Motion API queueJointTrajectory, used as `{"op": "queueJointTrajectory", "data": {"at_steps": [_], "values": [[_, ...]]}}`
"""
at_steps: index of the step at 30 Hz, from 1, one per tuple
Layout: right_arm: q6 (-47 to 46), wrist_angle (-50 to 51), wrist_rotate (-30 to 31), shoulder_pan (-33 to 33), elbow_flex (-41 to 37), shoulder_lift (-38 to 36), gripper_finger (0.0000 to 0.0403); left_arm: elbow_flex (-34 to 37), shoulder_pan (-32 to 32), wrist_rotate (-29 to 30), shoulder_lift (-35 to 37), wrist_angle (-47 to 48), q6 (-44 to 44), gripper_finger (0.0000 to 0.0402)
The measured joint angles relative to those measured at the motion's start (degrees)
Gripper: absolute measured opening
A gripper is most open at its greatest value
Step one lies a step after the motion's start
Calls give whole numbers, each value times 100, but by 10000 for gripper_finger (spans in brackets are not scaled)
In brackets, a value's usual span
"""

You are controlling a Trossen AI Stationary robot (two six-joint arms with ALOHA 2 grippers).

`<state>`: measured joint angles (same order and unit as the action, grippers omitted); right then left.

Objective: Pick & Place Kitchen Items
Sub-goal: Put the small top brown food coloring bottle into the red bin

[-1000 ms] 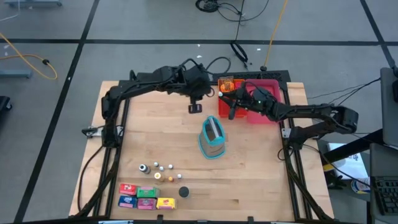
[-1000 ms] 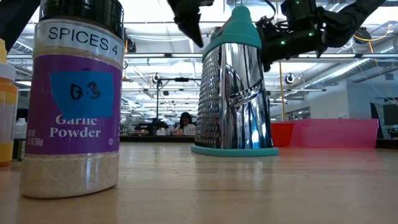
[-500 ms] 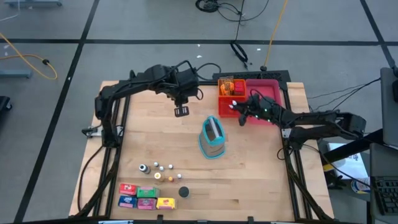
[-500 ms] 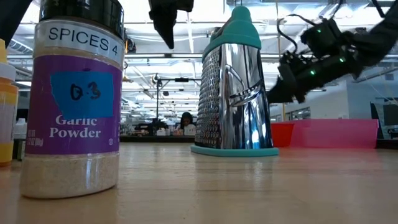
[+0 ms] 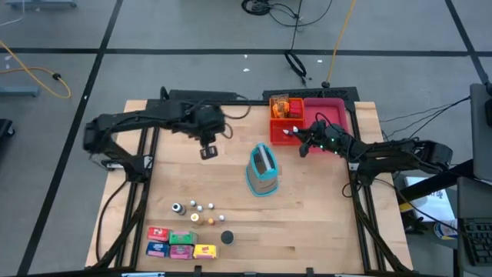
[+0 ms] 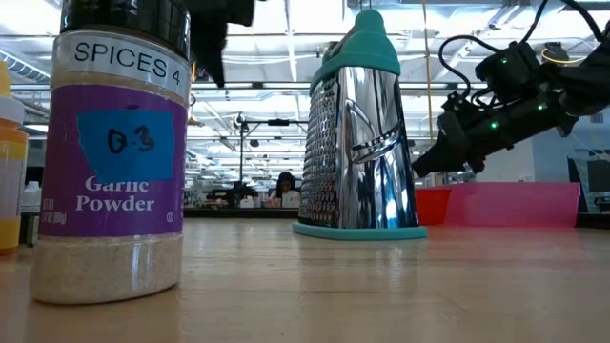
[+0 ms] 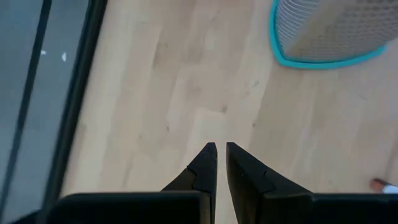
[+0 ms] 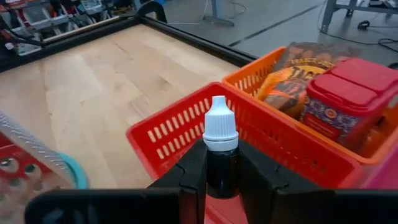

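Observation:
Several tiny spice bottles (image 5: 194,208) stand near the table's near left, with small red, blue, green and yellow boxes (image 5: 181,245), an orange piece (image 5: 221,219) and a black piece (image 5: 227,238) beside them. A garlic powder jar (image 6: 119,152) fills the low view's left. My right gripper (image 8: 221,152) hovers by the red tray's (image 5: 327,115) right side, shut on a small dark bottle with a white cap (image 8: 221,124). My left gripper (image 7: 219,148) is shut and holds nothing, above bare wood left of the grater (image 5: 262,171). My right gripper pinches the small dark bottle by its body (image 8: 221,167), just below the white cap, between the two fingers. The cap sticks out past the fingertips. The fingers slant down toward the table's left (image 6: 424,164), and the bottle is lifted clear of the table.
A steel grater with teal trim (image 6: 360,133) stands upright mid-table between the arms. An orange tray (image 8: 292,68) at the far edge holds a snack bag and a red-lidded jar (image 8: 339,102); the red tray adjoins it. Bare wood lies between the grater and the small items.
My left gripper has swung from near the orange tray toward the table's left and near side, now left of the grater. My right gripper has come down and shifted slightly right, to the red tray's right side.

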<state>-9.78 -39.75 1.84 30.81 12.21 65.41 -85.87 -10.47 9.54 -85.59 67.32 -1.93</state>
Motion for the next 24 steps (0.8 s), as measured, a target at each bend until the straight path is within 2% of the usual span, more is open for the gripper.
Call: {"op": "queueJointTrajectory", "data": {"at_steps": [6, 11, 16, 24], "values": [[-1, 179, 5, 36, -2, 10, 77, 1315, 472, -1, 1139, -457, -698, 37], [33, 201, 142, 34, -2, 17, 85, 2112, 830, 89, 1854, -495, -1217, 37], [32, 138, 139, 34, -2, 17, 87, 2551, 1082, 396, 2400, -493, -1631, 37], [-2, 181, 150, 34, -2, 17, 99, 2728, 1411, 551, 2941, -453, -1968, 37]]}}
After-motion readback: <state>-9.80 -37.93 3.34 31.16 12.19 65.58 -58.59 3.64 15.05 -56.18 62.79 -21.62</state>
